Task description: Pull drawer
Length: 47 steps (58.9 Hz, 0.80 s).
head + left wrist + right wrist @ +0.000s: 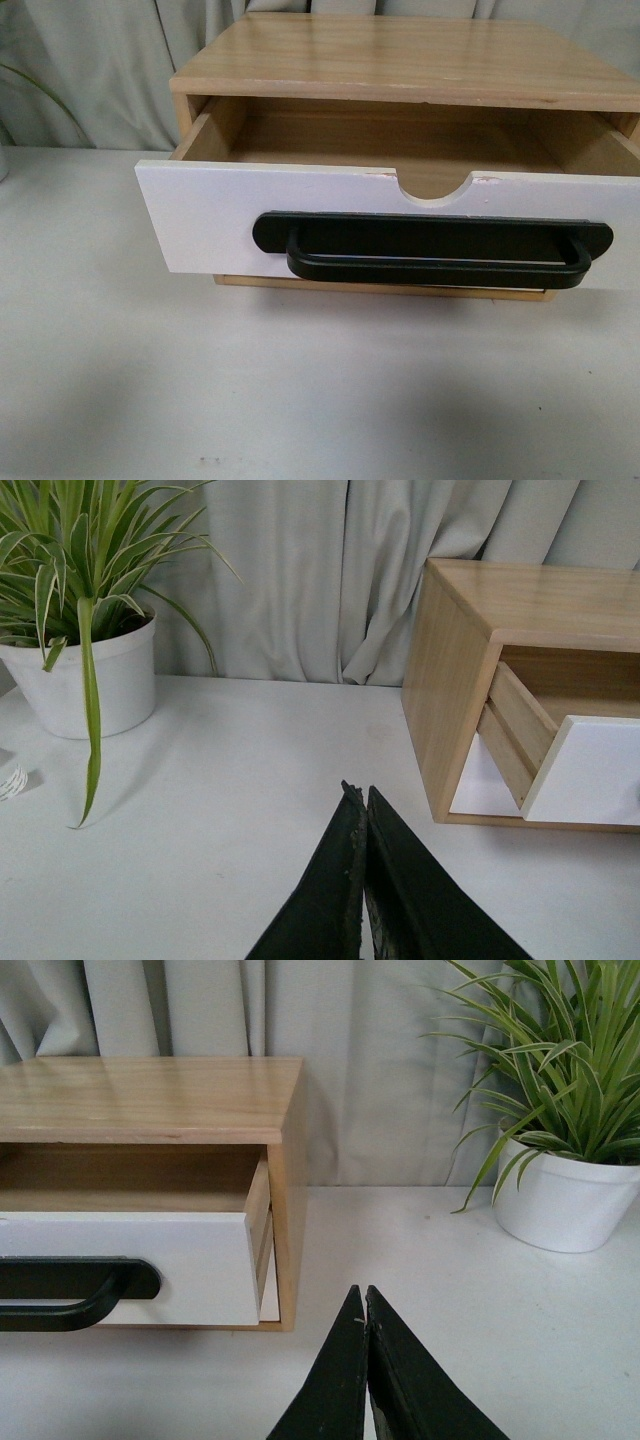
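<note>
Front view: the drawer [300, 225] is sticking out of the wooden cabinet [400, 60] on the desk [200, 380] — no arms showing. Left wrist: left gripper [362, 798] is hovering with tips pressed together, holding nothing, drawer off beside it. Right wrist: right gripper [362, 1295] is likewise closed, empty — near the drawer's corner.

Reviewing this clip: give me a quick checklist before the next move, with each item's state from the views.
1. Drawer pulled out of the cabinet: ok, its front stands clear of the frame.
2. Handle free, nothing gripping it: ok.
3. Left gripper off the drawer: ok, fingers shut, over bare table.
4. Right gripper off the drawer: ok, fingers shut.
5. Drawer interior empty: cannot tell, floor hidden behind the front.
6. Plants clear of the arms: ok.
</note>
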### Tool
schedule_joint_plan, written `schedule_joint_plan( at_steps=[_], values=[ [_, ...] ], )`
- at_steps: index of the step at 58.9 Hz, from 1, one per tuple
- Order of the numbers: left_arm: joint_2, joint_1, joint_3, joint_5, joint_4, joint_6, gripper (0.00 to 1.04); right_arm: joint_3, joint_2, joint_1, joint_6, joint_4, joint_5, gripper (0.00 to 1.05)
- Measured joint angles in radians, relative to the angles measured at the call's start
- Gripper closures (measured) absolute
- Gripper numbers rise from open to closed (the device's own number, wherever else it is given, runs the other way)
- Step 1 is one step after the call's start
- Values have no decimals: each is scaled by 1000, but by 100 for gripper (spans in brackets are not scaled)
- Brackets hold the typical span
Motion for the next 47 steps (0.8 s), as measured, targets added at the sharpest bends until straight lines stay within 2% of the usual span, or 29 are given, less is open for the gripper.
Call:
schedule_joint_plan(
  at_steps=[1, 12, 16, 21, 24, 47],
  values=[
    [0, 0, 0, 0, 0, 0, 98, 0, 0, 0, 0, 0, 0, 102],
    [0, 0, 0, 0, 0, 0, 48, 0, 0, 0, 0, 0, 0, 55],
    [0, 0, 0, 0, 0, 0, 36, 0, 0, 0, 0, 0, 0, 40],
    [0, 0, 0, 0, 0, 0, 13, 0, 0, 0, 0, 0, 0, 17],
    [0, 0, 0, 0, 0, 0, 5, 0, 0, 0, 0, 0, 0, 9],
    [-1, 0, 0, 0, 0, 0, 6, 0, 0, 0, 2, 0, 0, 9]
  ],
)
